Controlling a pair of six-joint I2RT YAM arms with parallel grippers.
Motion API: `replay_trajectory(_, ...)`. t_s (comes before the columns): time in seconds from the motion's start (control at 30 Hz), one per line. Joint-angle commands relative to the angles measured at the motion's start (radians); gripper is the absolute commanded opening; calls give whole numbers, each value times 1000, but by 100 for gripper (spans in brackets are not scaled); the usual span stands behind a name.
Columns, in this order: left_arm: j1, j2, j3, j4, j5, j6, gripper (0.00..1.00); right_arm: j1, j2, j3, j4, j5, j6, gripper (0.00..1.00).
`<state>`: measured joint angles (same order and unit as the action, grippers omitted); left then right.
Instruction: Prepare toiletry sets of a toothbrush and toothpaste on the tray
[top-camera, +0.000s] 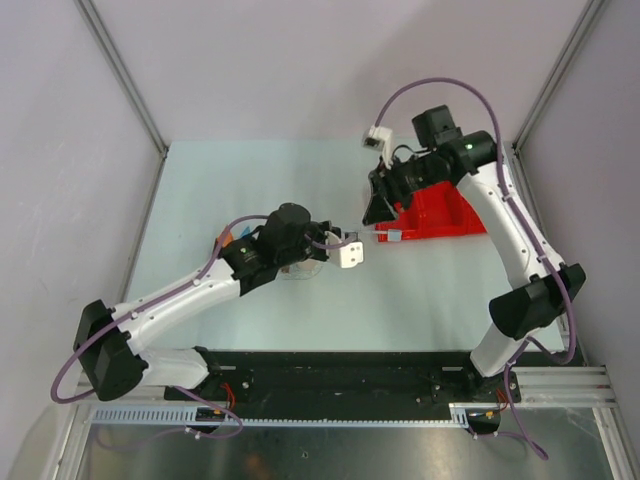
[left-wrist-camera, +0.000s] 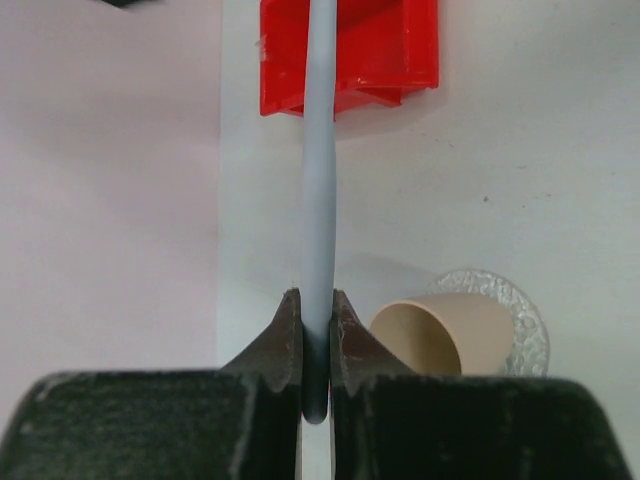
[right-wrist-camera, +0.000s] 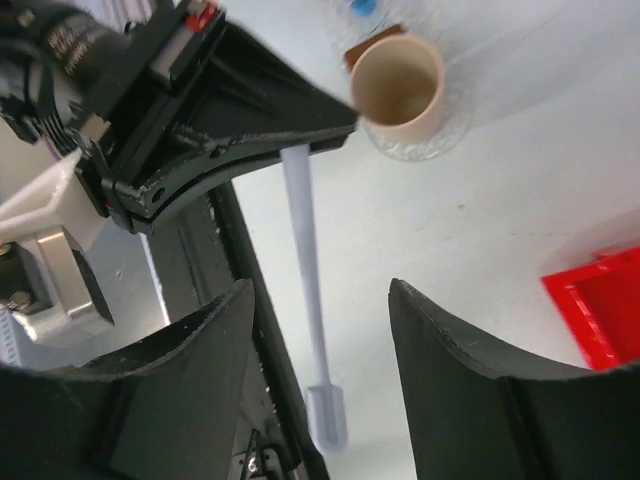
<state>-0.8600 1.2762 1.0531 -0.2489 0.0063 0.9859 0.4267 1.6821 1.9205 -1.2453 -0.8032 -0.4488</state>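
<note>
The left arm stretches forward, the left gripper (left-wrist-camera: 317, 335) clamped on the toothbrush (left-wrist-camera: 320, 180) high above the table. The right arm bends back toward it, the right gripper (right-wrist-camera: 320, 290) spread apart clear of the brush head.

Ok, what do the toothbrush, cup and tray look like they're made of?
The toothbrush looks like plastic: pale blue, smooth, slightly translucent. The cup is beige, matte and opaque; plastic or paper, I can't tell. The tray seems clear plastic, maybe glass: see-through, with a bumpy surface that glints.
</note>
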Motion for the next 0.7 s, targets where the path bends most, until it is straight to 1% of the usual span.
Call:
replay_trajectory(0.0, -2, -57, -36, 45, -5, -61, 0, -95, -27, 115, 59, -25, 91, 62)
replay_trajectory(0.1, 9, -67, -33, 59, 6, -130, 0, -167, -50, 146, 124, -69, 137, 63)
replay_trajectory(0.13, 15, -70, -27, 65, 27, -179, 0, -227, -62, 141, 148, -86, 174, 63)
replay_trajectory(0.2, 42, -74, 2, 68, 53, -231, 0, -288, -100, 126, 243, -146, 222, 63)
replay_trajectory(0.23, 53, -74, 13, 72, 69, -287, 0, -334, -116, 95, 279, -165, 272, 64)
replay_trajectory(0.27, 67, -74, 39, 73, 101, -318, 0, -356, -134, 77, 352, -191, 292, 64)
replay_trajectory(0.3, 97, -72, 51, 77, 119, -354, 0, -370, -169, 52, 387, -200, 308, 63)
replay_trajectory(0.33, 116, -72, 65, 79, 167, -418, 0, -384, -191, 8, 423, -205, 335, 63)
replay_trajectory(0.37, 131, -72, 90, 82, 187, -455, 0, -387, -211, -17, 487, -209, 344, 63)
replay_trajectory(0.43, 180, -71, 114, 91, 224, -551, 0, -388, -263, -73, 547, -211, 369, 63)
replay_trajectory(0.5, 222, -74, 142, 111, 264, -613, 0, -387, -295, -103, 635, -220, 410, 63)
replay_trajectory(0.53, 231, -83, 148, 120, 271, -674, 0, -388, -323, -119, 662, -218, 423, 64)
replay_trajectory(0.6, 259, -92, 166, 149, 299, -736, 0, -381, -344, -162, 750, -228, 470, 64)
replay_trajectory(0.63, 266, -101, 173, 157, 320, -795, 0, -375, -364, -176, 779, -229, 485, 65)
replay_trajectory(0.67, 272, -104, 188, 164, 342, -826, 0, -353, -372, -199, 829, -226, 498, 65)
